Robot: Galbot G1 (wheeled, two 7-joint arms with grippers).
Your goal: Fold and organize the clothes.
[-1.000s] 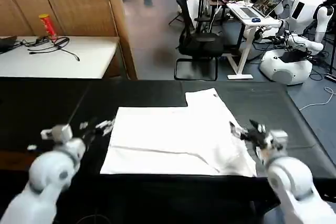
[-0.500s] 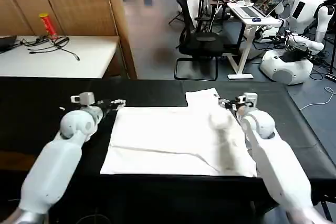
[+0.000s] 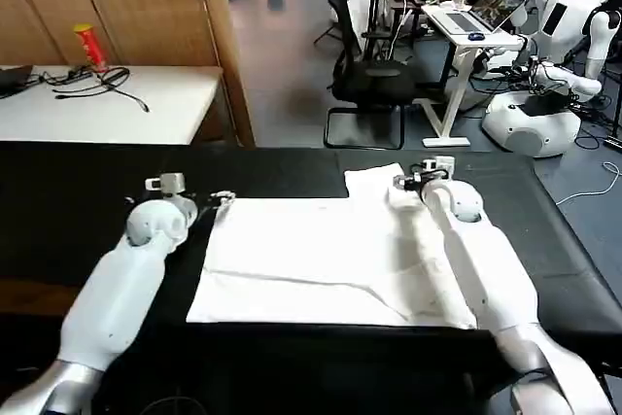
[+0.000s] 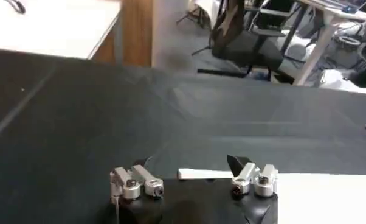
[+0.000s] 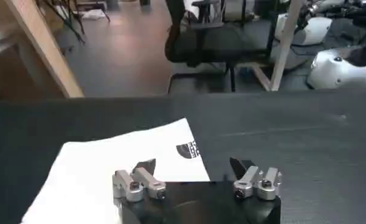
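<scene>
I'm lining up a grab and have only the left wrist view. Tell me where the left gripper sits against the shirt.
Observer: In the head view the left gripper is at the far left corner of the white T-shirt, which lies spread on the black table.
Operator: Report the right arm.
Observer: The right gripper is at the far right corner, open, over the sleeve that sticks out toward the table's far edge.
Operator: Say what lies under it.
Observer: The right wrist view shows a small black print on the cloth just ahead of it.
</scene>
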